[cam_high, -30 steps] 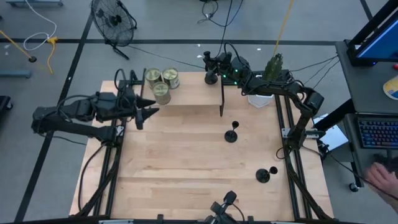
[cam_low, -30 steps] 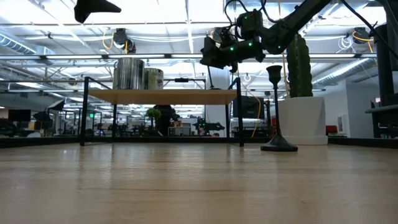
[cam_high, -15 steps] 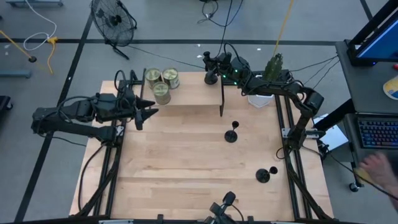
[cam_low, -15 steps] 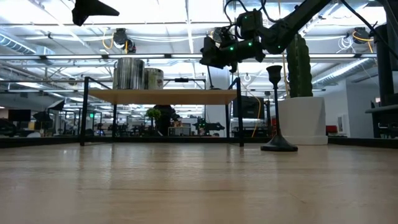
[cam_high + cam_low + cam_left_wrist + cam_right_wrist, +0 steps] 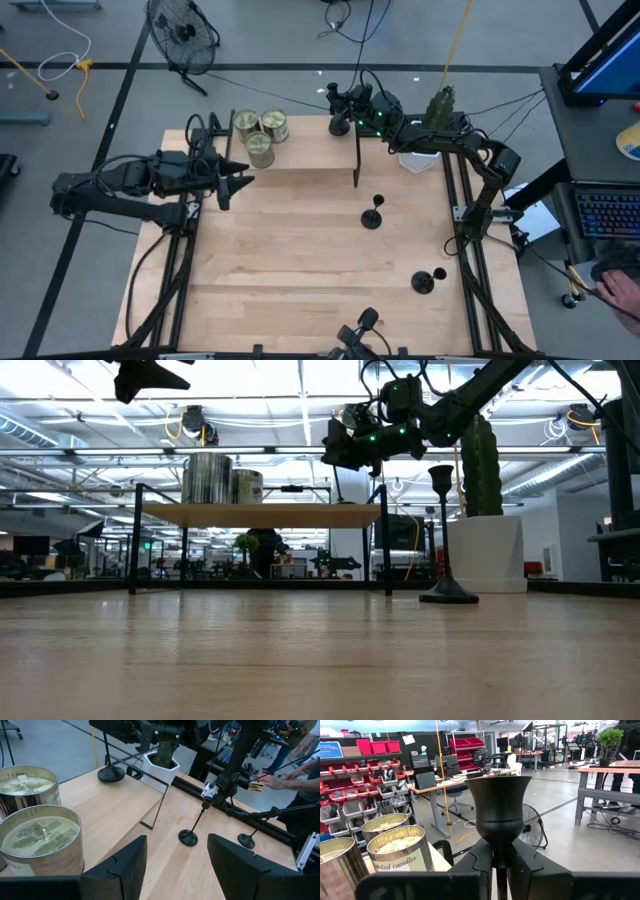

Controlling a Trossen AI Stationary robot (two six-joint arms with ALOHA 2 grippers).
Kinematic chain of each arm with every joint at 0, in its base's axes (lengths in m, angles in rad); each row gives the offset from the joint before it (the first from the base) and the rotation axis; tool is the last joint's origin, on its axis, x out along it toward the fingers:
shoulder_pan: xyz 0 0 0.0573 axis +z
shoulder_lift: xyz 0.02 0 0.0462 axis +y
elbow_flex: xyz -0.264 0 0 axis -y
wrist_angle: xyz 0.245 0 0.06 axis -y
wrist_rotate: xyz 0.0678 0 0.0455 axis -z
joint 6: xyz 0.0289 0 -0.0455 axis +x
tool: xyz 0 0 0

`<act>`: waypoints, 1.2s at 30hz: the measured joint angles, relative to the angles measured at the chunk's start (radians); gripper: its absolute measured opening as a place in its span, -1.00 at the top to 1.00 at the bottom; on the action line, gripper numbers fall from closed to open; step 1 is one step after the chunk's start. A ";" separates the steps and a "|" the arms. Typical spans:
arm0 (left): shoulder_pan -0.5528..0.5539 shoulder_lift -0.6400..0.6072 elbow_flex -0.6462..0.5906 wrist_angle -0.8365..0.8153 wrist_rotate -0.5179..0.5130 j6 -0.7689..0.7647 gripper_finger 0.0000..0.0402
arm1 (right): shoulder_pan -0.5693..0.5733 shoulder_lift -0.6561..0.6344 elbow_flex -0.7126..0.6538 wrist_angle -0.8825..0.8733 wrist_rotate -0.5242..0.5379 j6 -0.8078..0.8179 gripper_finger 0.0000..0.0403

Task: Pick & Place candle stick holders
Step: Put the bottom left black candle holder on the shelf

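One black candle stick holder (image 5: 498, 815) stands at the right end of the raised wooden shelf (image 5: 300, 150), with my right gripper (image 5: 500, 855) shut on it. A second holder (image 5: 372, 215) stands upright on its round base on the table below the shelf. A third holder (image 5: 425, 282) stands near the table's right edge. My left gripper (image 5: 243, 182) hangs open over the table's left side, near the shelf's left end, with nothing between its fingers (image 5: 125, 865). My right gripper pinches the holder's thin stem (image 5: 499, 866) between its two fingers, just under the cup top. The fingers come about level from the table's right side and lie across the stem. The holder stands upright, its round base (image 5: 111, 772) at the shelf top.
Three greenish-gold candle tins (image 5: 260, 133) stand on the shelf's left end. A cactus in a white pot (image 5: 425, 150) stands at the far right. Black frame rails (image 5: 465, 230) run along both sides. A person's hand (image 5: 620, 285) shows beyond the right edge.
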 joint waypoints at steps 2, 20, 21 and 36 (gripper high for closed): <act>0.000 0.000 0.000 0.000 0.000 0.000 -0.08 | 0.000 0.000 0.000 0.000 0.000 -0.002 0.89; 0.000 0.000 0.000 -0.001 -0.001 0.020 -0.08 | 0.014 0.000 0.000 -0.004 0.000 -0.022 0.89; 0.000 0.000 0.000 -0.001 -0.001 0.020 -0.08 | 0.014 0.000 0.000 -0.009 0.000 -0.022 0.89; 0.000 0.000 0.000 -0.001 0.000 0.043 -0.08 | 0.016 0.000 0.000 -0.040 0.048 -0.022 0.80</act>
